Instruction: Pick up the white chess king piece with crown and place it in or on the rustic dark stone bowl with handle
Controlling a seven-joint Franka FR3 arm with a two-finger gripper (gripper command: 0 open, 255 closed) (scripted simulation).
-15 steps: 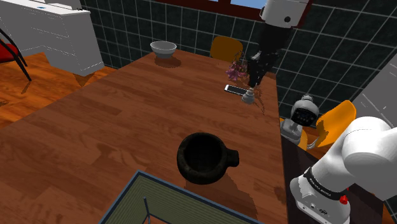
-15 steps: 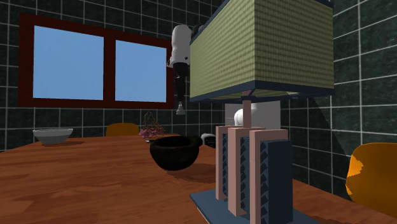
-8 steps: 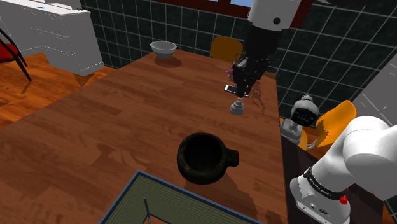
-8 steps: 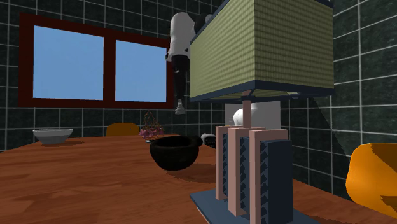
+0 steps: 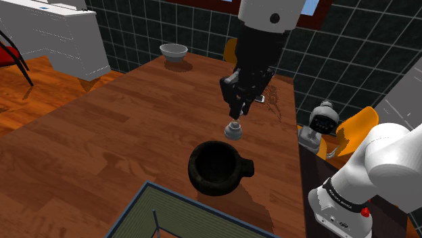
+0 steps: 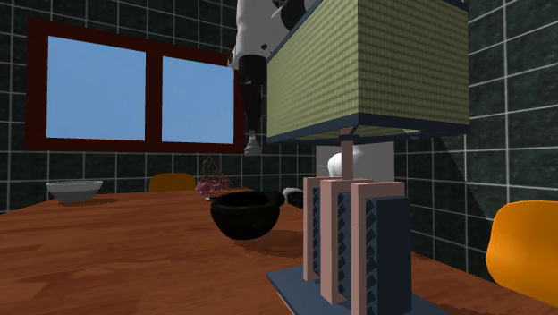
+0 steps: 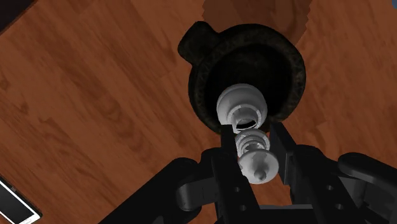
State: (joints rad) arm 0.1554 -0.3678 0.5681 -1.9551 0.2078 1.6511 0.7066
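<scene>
The fingers [image 7: 228,159] clasp the white chess king [image 5: 233,130] in the air near the dark handled bowl [image 5: 197,159].

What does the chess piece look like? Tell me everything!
The chess king is greyish white, with stacked rings and a wide round base. It hangs in the air, base down, its upper part clasped between the fingers of the black gripper. Nothing else touches it. The dark bowl sits below it.
</scene>
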